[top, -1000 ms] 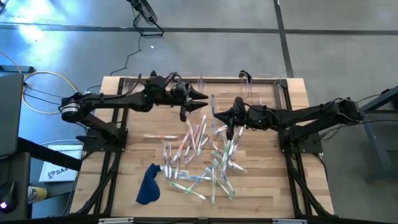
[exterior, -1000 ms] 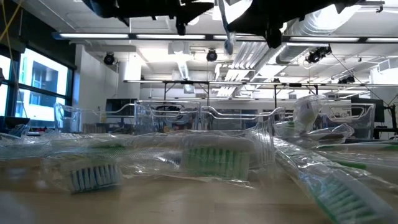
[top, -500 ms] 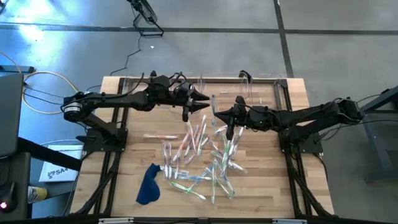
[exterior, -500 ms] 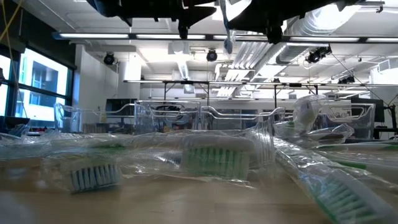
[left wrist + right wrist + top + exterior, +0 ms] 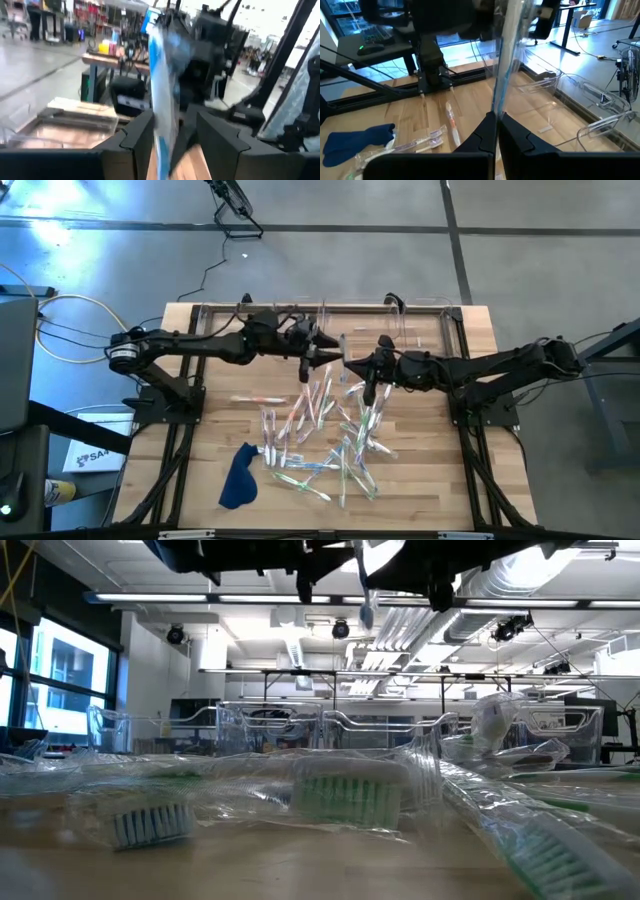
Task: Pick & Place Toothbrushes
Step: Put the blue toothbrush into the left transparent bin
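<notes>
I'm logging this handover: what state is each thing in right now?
right gripper: shut on the blue toothbrush, held upright.
left gripper: open, fingers either side of that toothbrush.
toothbrush pile: loose on the table, wrapped.
blue cloth: crumpled beside the pile.
clear bins: appear empty.

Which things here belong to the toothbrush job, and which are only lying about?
Job:
- blue toothbrush held upright in shut right pincer
- left pincer, open around it
- toothbrush pile
- clear bins

Lying about:
- blue cloth
</notes>
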### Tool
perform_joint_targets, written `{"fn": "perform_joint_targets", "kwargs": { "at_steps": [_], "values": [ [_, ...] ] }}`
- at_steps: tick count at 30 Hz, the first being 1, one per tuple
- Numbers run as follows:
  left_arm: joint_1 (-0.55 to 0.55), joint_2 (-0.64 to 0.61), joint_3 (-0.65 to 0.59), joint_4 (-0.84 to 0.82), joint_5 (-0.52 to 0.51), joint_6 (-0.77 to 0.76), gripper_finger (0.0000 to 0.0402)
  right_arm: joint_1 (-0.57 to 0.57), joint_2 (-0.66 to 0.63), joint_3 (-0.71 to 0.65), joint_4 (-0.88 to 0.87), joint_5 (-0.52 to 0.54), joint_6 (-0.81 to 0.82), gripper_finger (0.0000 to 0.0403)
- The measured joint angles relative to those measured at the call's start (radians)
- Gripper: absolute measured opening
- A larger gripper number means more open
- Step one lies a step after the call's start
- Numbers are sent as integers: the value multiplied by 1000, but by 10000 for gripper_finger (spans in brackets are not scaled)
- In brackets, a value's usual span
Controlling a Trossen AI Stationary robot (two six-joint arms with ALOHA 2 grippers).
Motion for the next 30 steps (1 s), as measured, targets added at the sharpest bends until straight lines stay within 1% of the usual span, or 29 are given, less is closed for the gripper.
{"fn": "perform_joint_targets", "kwargs": {
  "at_steps": [15,18,26,28,30],
  "values": [
    [-8,28,6,7,-29,-4,145,0,0,0,-1,-5,-3,4],
    [-8,27,6,4,-29,-4,125,0,0,0,-1,-5,-3,4],
    [-7,27,6,5,-39,-4,33,0,0,0,-3,-5,-3,4],
    [-7,27,6,5,-46,-4,21,0,0,0,-6,-5,-3,4],
    [-7,27,6,4,-46,-2,17,0,0,0,-9,-5,-2,4]
  ]
}}
